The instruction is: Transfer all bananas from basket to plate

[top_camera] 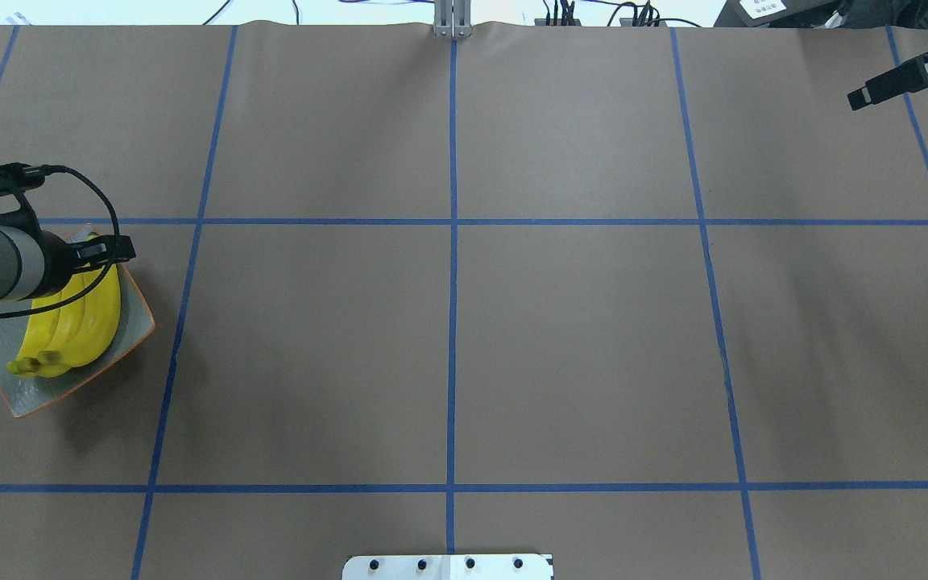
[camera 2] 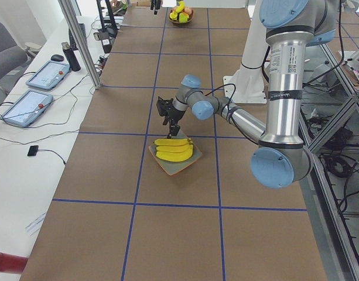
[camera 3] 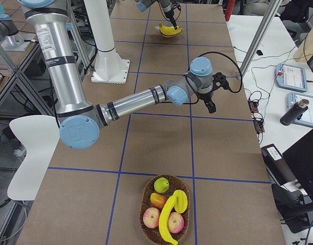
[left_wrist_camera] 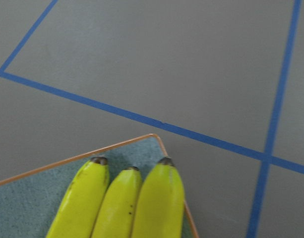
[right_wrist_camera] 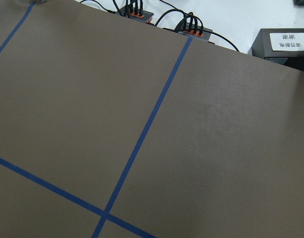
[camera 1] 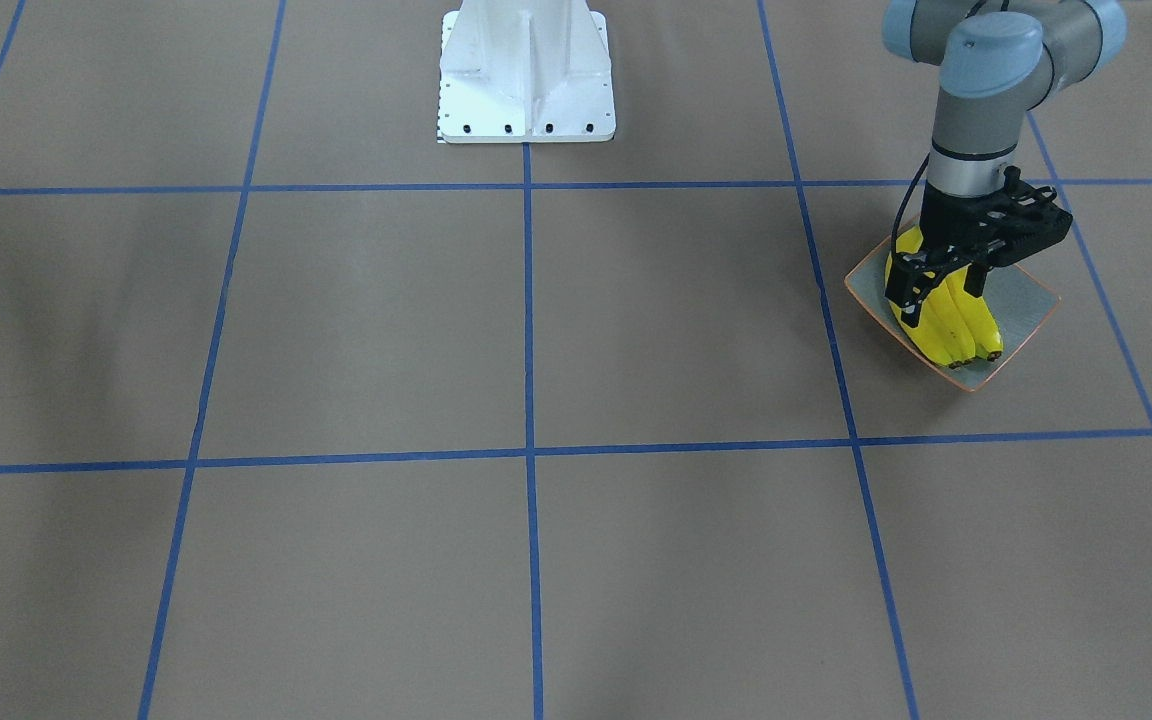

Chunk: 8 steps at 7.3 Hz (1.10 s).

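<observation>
The left-end and right-end views catch the woven wicker basket [camera 3: 145, 199], one curved yellow banana [camera 3: 169, 214] inside. Three smooth yellow bananas [camera 1: 956, 325] lie on the orange-rimmed grey plate [camera 1: 1031, 300] near the worktop's left edge, right under the left jaws, which are spread apart. The right jaws: also spread apart.

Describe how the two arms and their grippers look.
Both arms are silver-grey tubes with rounded pale blue joint caps. The left arm and the right arm each carry a printed label along the tube. The left gripper and the right gripper are black, with two slim fingers. A thin black cable loops over the left wrist.
</observation>
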Motion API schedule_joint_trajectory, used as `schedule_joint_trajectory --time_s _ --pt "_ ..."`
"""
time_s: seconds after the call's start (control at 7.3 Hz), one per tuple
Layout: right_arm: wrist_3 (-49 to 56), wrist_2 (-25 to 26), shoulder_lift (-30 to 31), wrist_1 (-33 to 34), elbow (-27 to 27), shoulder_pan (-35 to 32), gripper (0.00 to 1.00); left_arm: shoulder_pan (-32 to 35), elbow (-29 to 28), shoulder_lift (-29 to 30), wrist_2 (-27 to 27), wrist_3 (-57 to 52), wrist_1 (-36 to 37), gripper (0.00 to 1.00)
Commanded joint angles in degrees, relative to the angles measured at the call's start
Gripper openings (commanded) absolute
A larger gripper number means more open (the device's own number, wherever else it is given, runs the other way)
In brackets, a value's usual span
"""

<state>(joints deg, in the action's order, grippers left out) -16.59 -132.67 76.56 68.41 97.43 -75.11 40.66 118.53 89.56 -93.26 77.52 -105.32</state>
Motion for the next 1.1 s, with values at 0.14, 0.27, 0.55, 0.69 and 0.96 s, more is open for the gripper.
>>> schedule_joint_trajectory --time_s 0.14,0.27,0.55,0.69,0.96 --pt "18.09 -4.68 3.76 0.05 -6.60 -8.35 1.00 0.57 7.06 1.75 -5.61 -1.84 0.03 1.00" --pt "25.75 -4.88 5.16 0.05 -9.42 -10.91 1.00 0.48 7.07 2.28 -5.62 -1.85 0.03 1.00" --pt "41.47 -4.88 8.93 0.05 -13.91 -15.57 1.00 0.48 6.81 2.98 -5.62 -1.85 0.03 1.00" --pt "49.91 -4.70 10.43 0.05 -16.28 -17.42 1.00 0.39 6.72 2.99 -5.53 -1.76 0.03 1.00" --pt "61.90 -4.00 12.98 -0.04 -20.33 -18.58 1.00 0.39 6.80 3.16 -5.53 -1.76 0.03 1.00"
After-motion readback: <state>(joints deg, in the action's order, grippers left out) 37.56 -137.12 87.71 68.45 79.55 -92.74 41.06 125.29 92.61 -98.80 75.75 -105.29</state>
